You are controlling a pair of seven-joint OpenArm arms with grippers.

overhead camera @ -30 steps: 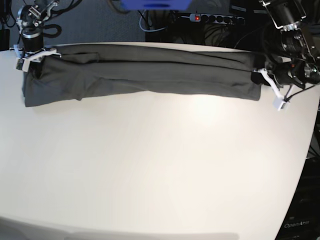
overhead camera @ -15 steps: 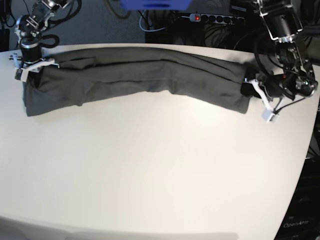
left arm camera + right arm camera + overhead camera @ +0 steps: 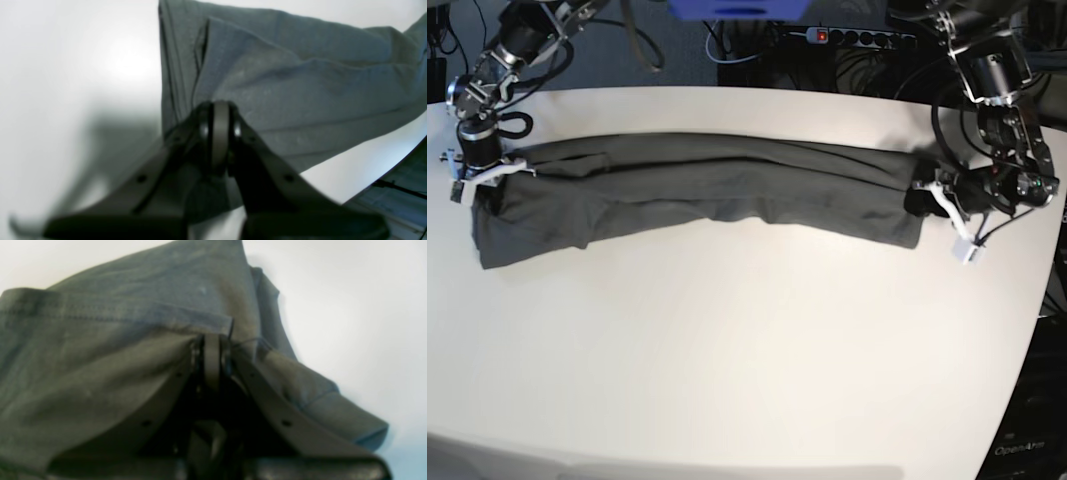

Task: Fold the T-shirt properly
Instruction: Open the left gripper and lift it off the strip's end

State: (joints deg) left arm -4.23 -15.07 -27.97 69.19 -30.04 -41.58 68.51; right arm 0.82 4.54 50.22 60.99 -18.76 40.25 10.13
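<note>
The dark grey T-shirt (image 3: 697, 190) is stretched as a long folded band across the far half of the white table (image 3: 747, 350). Its middle bows slightly toward the back. At the band's right end in the base view, my left gripper (image 3: 924, 195) is shut on the T-shirt. The left wrist view shows those fingers (image 3: 220, 123) pinching a hemmed edge of the T-shirt (image 3: 300, 86). My right gripper (image 3: 487, 172) is shut on the band's left end. In the right wrist view the T-shirt (image 3: 116, 340) bunches around the closed tips (image 3: 211, 353).
A black power strip (image 3: 852, 38) with a red switch and tangled cables lie behind the table's far edge. A blue object (image 3: 737, 8) sits at the top centre. The table's curved right edge (image 3: 1042, 300) drops off beside my left arm.
Both grippers have carried the T-shirt toward the front of the table. The band has slackened and now bows in the middle. The left end shifted toward the front.
</note>
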